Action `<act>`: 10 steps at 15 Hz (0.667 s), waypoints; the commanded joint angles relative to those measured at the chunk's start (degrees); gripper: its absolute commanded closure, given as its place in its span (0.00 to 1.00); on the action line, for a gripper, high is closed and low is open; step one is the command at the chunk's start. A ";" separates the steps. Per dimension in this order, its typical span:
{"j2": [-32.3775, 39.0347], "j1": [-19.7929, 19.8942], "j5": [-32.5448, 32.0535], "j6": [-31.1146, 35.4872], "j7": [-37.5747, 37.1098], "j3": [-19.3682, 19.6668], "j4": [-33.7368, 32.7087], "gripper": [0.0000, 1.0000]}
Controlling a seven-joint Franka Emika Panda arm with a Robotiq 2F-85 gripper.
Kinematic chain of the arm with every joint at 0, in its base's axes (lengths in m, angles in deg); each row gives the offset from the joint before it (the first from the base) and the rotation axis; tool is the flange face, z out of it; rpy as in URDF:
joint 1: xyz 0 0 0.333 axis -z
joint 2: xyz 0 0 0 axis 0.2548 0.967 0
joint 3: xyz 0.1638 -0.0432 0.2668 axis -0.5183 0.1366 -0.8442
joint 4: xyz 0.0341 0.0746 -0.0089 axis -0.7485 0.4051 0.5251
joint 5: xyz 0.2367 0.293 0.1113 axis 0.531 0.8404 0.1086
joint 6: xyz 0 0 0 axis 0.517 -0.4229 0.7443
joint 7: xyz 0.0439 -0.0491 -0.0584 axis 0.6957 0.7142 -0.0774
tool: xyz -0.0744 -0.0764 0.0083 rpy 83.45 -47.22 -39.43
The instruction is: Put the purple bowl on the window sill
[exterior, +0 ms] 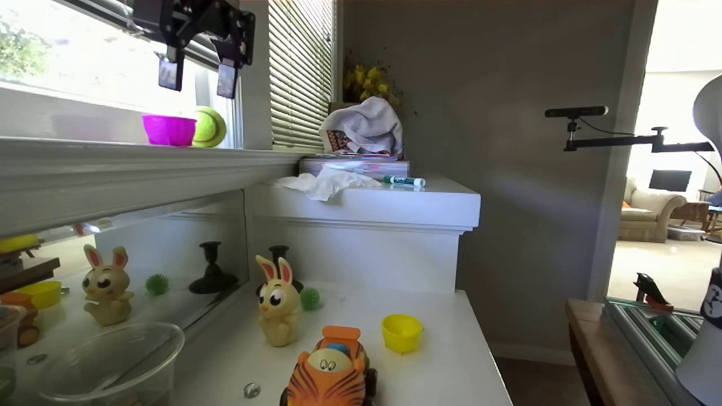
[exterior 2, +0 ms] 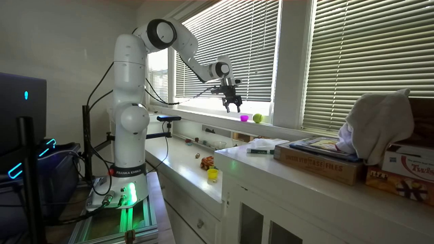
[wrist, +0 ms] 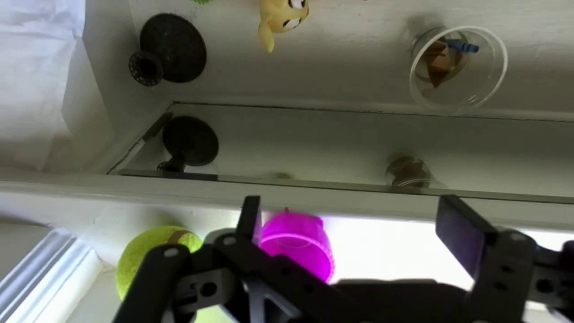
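Note:
The purple bowl (exterior: 169,131) stands upright on the light window sill (exterior: 84,158), just beside the tennis ball (exterior: 210,127). The bowl (exterior 2: 244,118) and the sill (exterior 2: 288,130) also show in an exterior view. My gripper (exterior: 197,84) hangs above the bowl, apart from it, fingers pointing down. In the wrist view the gripper (wrist: 354,226) is open with nothing between its fingers. There the bowl (wrist: 296,242) lies beyond the left finger, which hides part of it. The gripper (exterior 2: 233,109) is also seen above the sill in an exterior view.
Below the sill a white counter holds a toy rabbit (exterior: 279,304), a yellow bowl (exterior: 401,332), an orange tiger car (exterior: 327,372) and a clear cup (exterior: 113,366). A higher white block (exterior: 361,206) bears tissue, a marker and boxes. Window blinds (exterior 2: 230,51) stand behind the arm.

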 commanded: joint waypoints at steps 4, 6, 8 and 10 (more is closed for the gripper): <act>-2.86 -0.43 1.20 -11.35 -4.69 -1.22 0.86 0.00; -4.76 -0.55 2.95 -13.77 -4.94 -1.78 1.38 0.00; -7.10 -0.65 4.24 -16.09 -5.48 -2.38 1.84 0.00; -9.99 -0.74 6.53 -18.72 -5.29 -2.86 2.38 0.00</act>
